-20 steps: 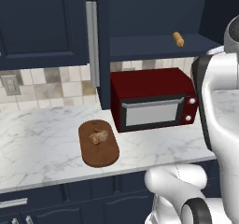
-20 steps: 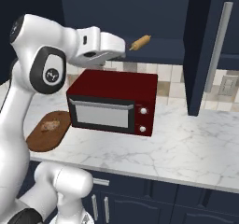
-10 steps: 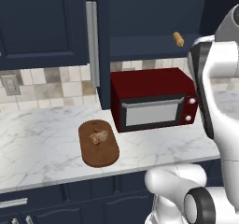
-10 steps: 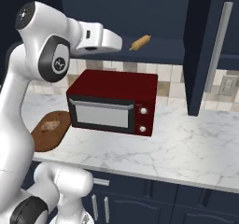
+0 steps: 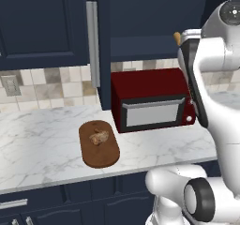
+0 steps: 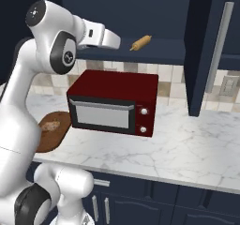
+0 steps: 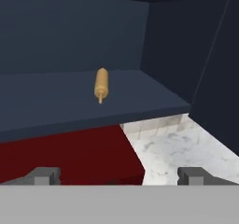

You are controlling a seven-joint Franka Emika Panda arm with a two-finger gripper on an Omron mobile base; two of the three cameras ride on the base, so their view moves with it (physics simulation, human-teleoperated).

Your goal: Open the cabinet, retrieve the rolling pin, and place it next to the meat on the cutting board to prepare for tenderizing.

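Observation:
The cabinet (image 6: 164, 3) stands open, and its shelf holds the rolling pin (image 6: 140, 42), a tan wooden cylinder. My gripper (image 6: 117, 43) hovers above the microwave, just left of the pin and apart from it. In the hand view the rolling pin (image 7: 101, 84) lies ahead on the shelf, and my gripper (image 7: 120, 176) is open with nothing between its fingertips (image 7: 44, 175). In the left base view my arm hides part of the rolling pin (image 5: 177, 37). The meat (image 5: 99, 137) sits on the oval cutting board (image 5: 98, 146) on the counter; the same cutting board (image 6: 50, 132) lies left of the microwave.
A dark red microwave (image 6: 115, 102) stands on the marble counter (image 6: 187, 149) directly under the open shelf. The open cabinet door (image 6: 206, 50) juts out at the right with its silver handle (image 6: 220, 41). Navy drawers (image 5: 56, 205) run below the counter.
My hand has risen a little and edged toward the shelf and the rolling pin. The jaws stay open. The pin, board and meat have not moved.

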